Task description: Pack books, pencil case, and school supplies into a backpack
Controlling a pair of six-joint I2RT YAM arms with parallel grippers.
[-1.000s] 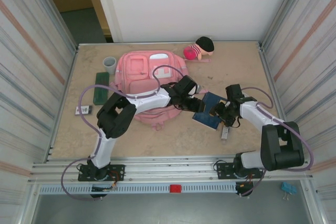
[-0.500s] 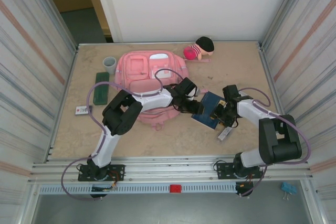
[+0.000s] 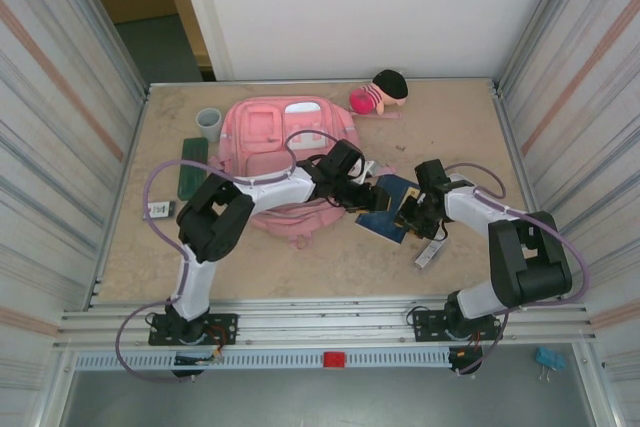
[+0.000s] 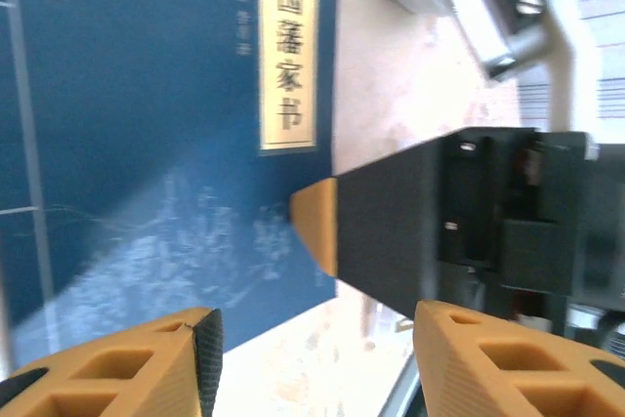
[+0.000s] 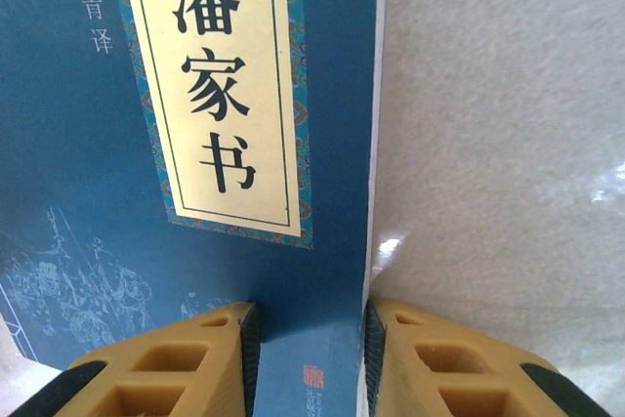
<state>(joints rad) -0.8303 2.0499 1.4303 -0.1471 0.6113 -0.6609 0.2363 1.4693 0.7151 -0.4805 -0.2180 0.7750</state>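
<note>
The pink backpack (image 3: 280,137) lies flat on the tabletop (image 3: 330,257), just behind the left gripper (image 3: 362,195), with that arm stretched across it. What's inside, I can't tell. The left gripper is spread wide and empty, hovering at the blue book (image 3: 388,219). The right gripper (image 5: 312,329) is straight opposite, fingers drawn close and straddling the book's edge, one over the cover and one over bare tabletop. Whether it's pinching, I can't tell. A grey-white strip (image 3: 428,253) lies just beside the right gripper on its near side. Well out beyond the left gripper and the backpack sit the green pencil case (image 3: 192,168), a grey cup (image 3: 208,123) and a white card (image 3: 158,209). A doll (image 3: 380,94) lies well apart from both grippers.
</note>
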